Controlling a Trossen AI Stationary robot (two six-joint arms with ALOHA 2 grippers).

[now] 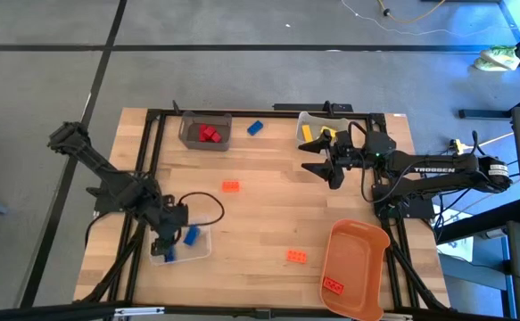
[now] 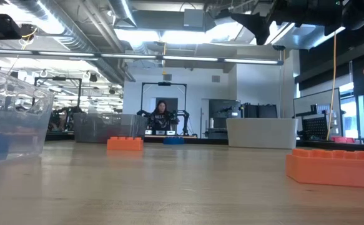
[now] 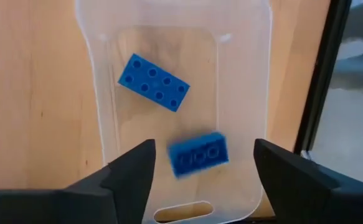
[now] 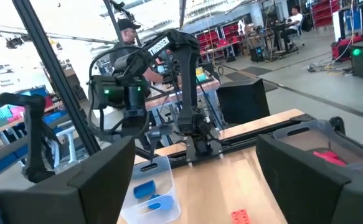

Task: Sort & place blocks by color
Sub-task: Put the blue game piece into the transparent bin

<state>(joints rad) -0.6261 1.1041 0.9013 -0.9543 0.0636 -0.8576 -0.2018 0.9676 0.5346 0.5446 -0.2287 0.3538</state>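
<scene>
Left gripper (image 3: 200,180) hung over clear plastic bin (image 3: 94,93) at bench's (image 1: 260,223) near-left corner, jaws parted, gripping nothing. Blurred blue studded brick (image 3: 198,154) sat between fingers, clear of both; second blue brick (image 3: 154,82) lay flat on bin floor. Right gripper (image 1: 320,160) hovered fully open, empty, near white bin (image 1: 306,120). Orange bricks (image 1: 231,186) lay loose mid-bench.

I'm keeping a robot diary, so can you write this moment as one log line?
left gripper: open over clear bin | blue block dropping in | right gripper: open, waiting near white bin
</scene>
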